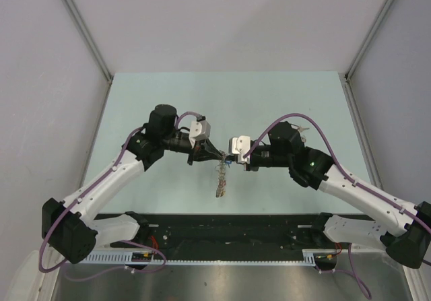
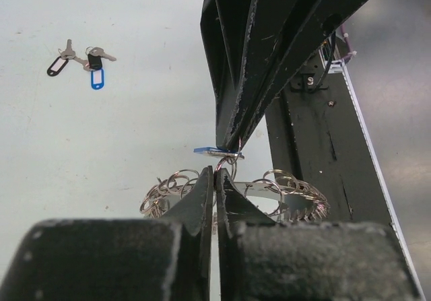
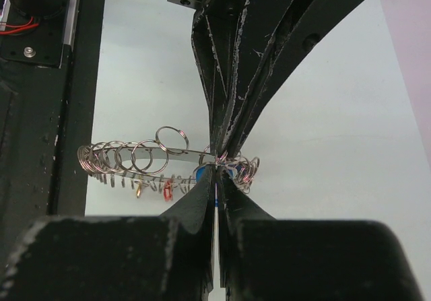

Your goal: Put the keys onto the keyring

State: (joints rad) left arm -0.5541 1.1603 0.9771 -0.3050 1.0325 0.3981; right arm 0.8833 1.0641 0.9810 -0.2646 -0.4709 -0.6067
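Above the table's middle my two grippers meet tip to tip. The keyring (image 1: pixel 221 182), a silver band strung with many small rings and tags, hangs below them, and it also shows in the wrist views (image 2: pixel 296 188) (image 3: pixel 128 156). My left gripper (image 1: pixel 217 154) (image 2: pixel 217 173) is shut on the keyring's upper edge. My right gripper (image 1: pixel 229 158) (image 3: pixel 217 172) is shut on a key with a blue tag (image 2: pixel 207 150) (image 3: pixel 201 174), held against the ring. Three loose keys (image 2: pixel 84 62) with black and blue tags lie together on the table.
A black rail (image 1: pixel 229 228) runs along the table's near edge below the grippers. Grey walls (image 1: pixel 40 65) close in the pale green table (image 1: pixel 161 99) on the left, right and back.
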